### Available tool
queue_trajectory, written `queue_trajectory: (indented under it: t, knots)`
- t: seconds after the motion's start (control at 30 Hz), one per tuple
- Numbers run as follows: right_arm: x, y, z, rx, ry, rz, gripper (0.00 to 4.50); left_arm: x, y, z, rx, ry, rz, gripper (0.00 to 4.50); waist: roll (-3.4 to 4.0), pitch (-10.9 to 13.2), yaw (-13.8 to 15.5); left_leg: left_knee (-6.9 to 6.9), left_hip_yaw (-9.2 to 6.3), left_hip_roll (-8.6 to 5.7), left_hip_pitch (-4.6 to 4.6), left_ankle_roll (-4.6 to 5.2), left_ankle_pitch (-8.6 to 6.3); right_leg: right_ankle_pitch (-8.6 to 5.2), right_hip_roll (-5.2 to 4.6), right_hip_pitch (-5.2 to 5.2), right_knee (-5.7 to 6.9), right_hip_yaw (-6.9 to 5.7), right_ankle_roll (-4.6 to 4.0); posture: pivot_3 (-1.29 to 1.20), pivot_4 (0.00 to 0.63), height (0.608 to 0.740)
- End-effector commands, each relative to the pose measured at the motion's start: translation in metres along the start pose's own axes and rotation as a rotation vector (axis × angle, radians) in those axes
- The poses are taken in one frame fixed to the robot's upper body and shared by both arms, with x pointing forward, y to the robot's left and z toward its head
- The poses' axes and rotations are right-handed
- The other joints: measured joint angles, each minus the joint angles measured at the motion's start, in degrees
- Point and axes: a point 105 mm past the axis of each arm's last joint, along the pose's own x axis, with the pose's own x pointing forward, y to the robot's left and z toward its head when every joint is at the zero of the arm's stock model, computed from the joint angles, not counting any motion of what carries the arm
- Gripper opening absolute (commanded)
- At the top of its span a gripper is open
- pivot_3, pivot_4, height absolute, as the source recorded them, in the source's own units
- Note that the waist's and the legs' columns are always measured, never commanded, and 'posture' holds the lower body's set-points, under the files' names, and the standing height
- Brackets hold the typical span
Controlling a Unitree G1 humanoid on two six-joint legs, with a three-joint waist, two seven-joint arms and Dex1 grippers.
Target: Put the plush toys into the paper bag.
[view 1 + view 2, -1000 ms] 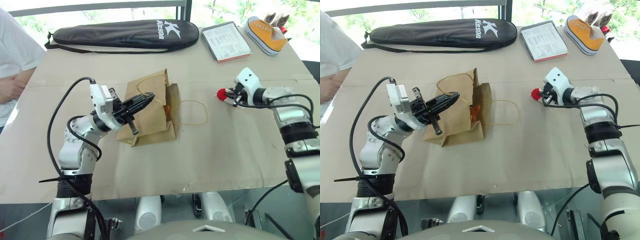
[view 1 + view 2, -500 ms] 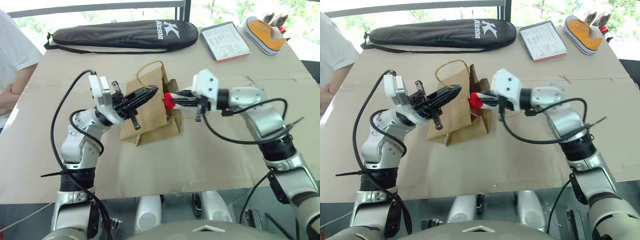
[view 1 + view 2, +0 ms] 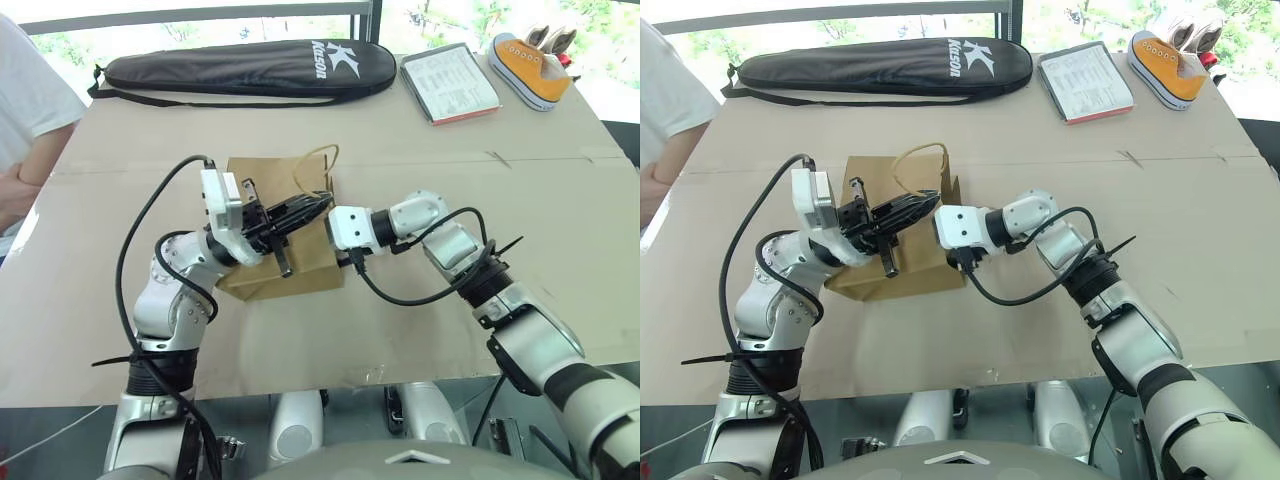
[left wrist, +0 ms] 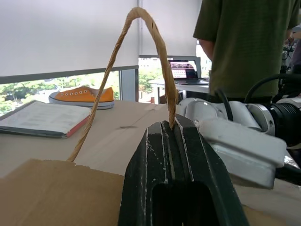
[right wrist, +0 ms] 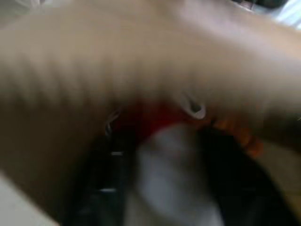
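The right gripper [image 5: 155, 155] has swung across into the paper bag [image 3: 262, 270], fingers parting round the white toy [image 5: 169, 160]; the left gripper [image 3: 318, 204] pinches the handle [image 4: 141, 56]; keep the mouth lifted, drop it deep.

1. The paper bag [image 3: 285, 270], centre of the head views, is matt brown kraft paper, creased along its folds.
2. Its handle [image 4: 141, 56] is thin twisted paper cord, rough and fibrous.
3. The left claw [image 4: 176, 141] is matt black plastic with fine scuffs; its ridged fingers are pressed together on the handle.
4. The plush toy [image 5: 169, 141] looks soft, white and red fabric, blurred.
5. The desk [image 3: 420, 320] carries matt tan cardboard sheeting.
6. The racket case [image 3: 250, 65], upper left, is black woven cloth with slight sheen.
7. The sneaker [image 3: 530, 65], upper right, is orange canvas with a smooth white rubber sole.
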Motion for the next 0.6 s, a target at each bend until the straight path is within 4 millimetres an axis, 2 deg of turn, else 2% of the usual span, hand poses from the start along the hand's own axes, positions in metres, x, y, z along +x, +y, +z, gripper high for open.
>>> queue_trajectory:
  t: [0.03,0.1,0.17,0.23,0.33,0.4,0.47,0.53,0.6]
  knots:
    - [-0.014,-0.008,0.012,-0.077,-0.036,-0.065,3.23,-0.006,0.003,0.013,0.139,-0.025,0.057,0.0,0.0,0.0,0.1,-0.01,-0.01,0.0,0.02,0.0,0.0,0.0,0.0,0.0,0.01,0.0,0.0,0.0,0.15,0.74]
    - [-0.023,-0.007,0.013,-0.076,-0.037,-0.082,3.23,-0.012,0.0,0.011,0.121,-0.016,0.034,0.0,0.0,0.0,0.09,-0.02,-0.03,0.0,0.03,0.0,0.0,0.0,0.01,0.0,0.03,-0.02,-0.01,0.0,0.15,0.74]
    - [-0.042,-0.012,0.019,-0.039,-0.056,-0.161,3.23,-0.022,-0.002,0.007,0.096,0.015,0.006,0.0,0.0,0.0,0.12,-0.02,-0.01,0.0,0.01,0.0,0.0,0.0,0.0,0.0,0.02,-0.02,-0.01,0.0,0.15,0.74]
    - [-0.066,-0.018,0.03,0.109,-0.11,-0.259,3.23,-0.028,0.001,0.005,0.107,0.032,0.003,0.0,0.01,0.01,0.23,-0.03,0.0,0.01,0.0,-0.01,0.0,0.0,-0.02,-0.01,0.0,-0.01,-0.01,0.0,0.15,0.74]
    - [-0.086,-0.014,0.034,0.276,-0.1,-0.31,3.23,-0.029,0.003,0.006,0.119,0.03,-0.002,0.0,0.01,0.01,0.2,-0.02,0.01,0.01,0.01,-0.01,0.0,-0.05,-0.04,-0.01,0.01,-0.02,-0.1,0.0,0.15,0.74]
    - [-0.1,-0.014,0.029,0.375,-0.075,-0.392,3.23,-0.032,0.004,0.006,0.112,0.028,-0.006,0.0,-0.02,-0.02,0.09,-0.02,0.02,0.01,0.03,-0.01,0.0,-0.08,-0.05,0.0,0.01,-0.02,-0.17,0.0,0.15,0.74]
    - [-0.106,-0.013,0.026,0.451,-0.07,-0.438,3.23,-0.035,0.004,0.005,0.108,0.034,-0.012,0.0,-0.02,-0.03,0.06,-0.04,0.01,0.01,0.05,-0.01,0.0,-0.09,-0.05,0.0,0.02,-0.02,-0.19,0.0,0.15,0.74]
    - [-0.111,-0.006,0.008,0.652,-0.061,-0.528,3.23,-0.043,0.007,0.005,0.112,0.054,-0.009,0.0,-0.02,-0.03,0.02,-0.06,0.02,0.01,0.05,0.0,0.0,-0.09,-0.04,-0.02,0.01,-0.02,-0.18,0.0,0.15,0.74]
    - [-0.107,0.008,-0.013,0.847,-0.041,-0.571,3.23,-0.047,0.01,0.008,0.114,0.058,-0.005,0.0,-0.05,-0.05,0.05,-0.09,0.01,0.01,0.03,0.0,0.0,-0.09,-0.03,-0.02,0.01,-0.02,-0.17,0.0,0.15,0.74]
